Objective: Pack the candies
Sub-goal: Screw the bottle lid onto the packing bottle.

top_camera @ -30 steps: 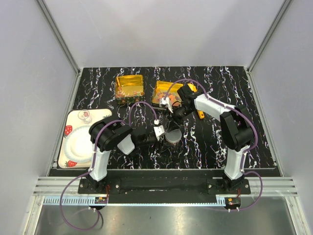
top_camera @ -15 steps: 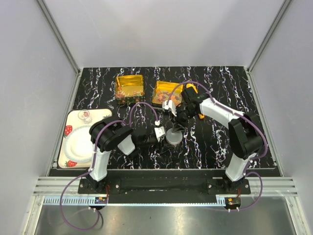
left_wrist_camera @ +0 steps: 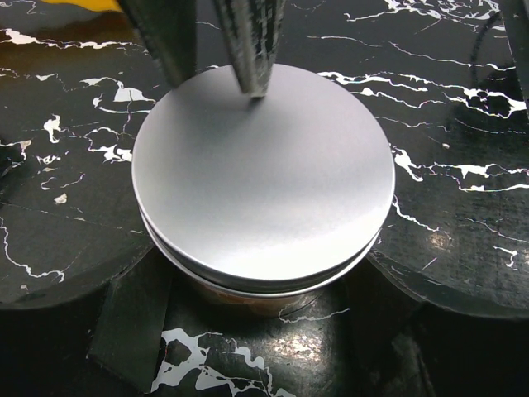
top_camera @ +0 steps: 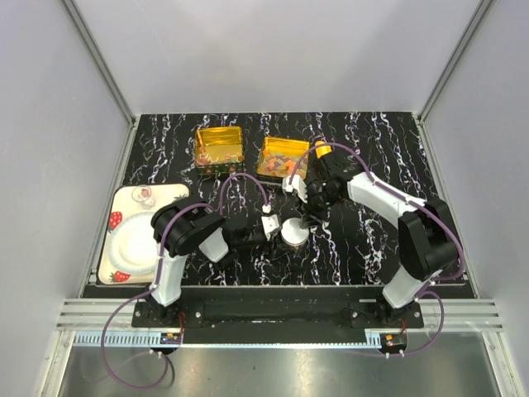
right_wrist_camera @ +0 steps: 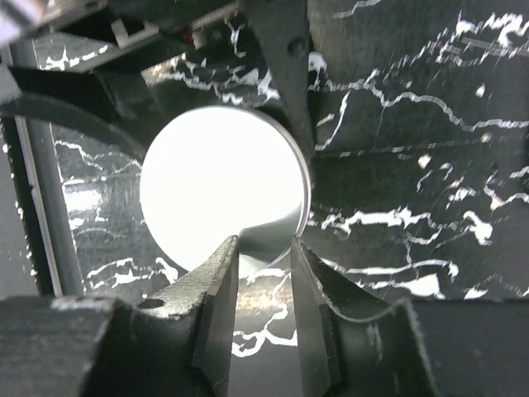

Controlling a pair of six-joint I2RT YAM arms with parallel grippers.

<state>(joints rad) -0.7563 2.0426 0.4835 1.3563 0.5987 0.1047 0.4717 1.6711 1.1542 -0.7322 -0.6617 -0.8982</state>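
Observation:
A round jar (top_camera: 293, 233) with a flat silver lid (left_wrist_camera: 263, 169) stands mid-table; orange contents show under the lid's rim (left_wrist_camera: 248, 299). My left gripper (top_camera: 279, 231) reaches in from the left, its fingers (left_wrist_camera: 74, 256) closed against the jar's sides. My right gripper (right_wrist_camera: 264, 241) hovers at the lid's right edge, jaws slightly apart with nothing between; its fingertips (left_wrist_camera: 252, 58) touch the lid's far side. The candies (top_camera: 279, 160) lie in the right gold tin (top_camera: 266, 169), a few more candies (top_camera: 207, 154) in the left gold tin (top_camera: 218, 132).
A white strawberry-print plate (top_camera: 136, 244) with a small glass piece (top_camera: 145, 197) sits at the left edge. A yellow-orange scoop (top_camera: 321, 147) shows partly behind the right arm. Grey walls enclose the black marble table (top_camera: 372, 149).
My right gripper moved slightly right and toward the front at the jar. The jar's silver lid now looks brighter. The left arm has stayed put.

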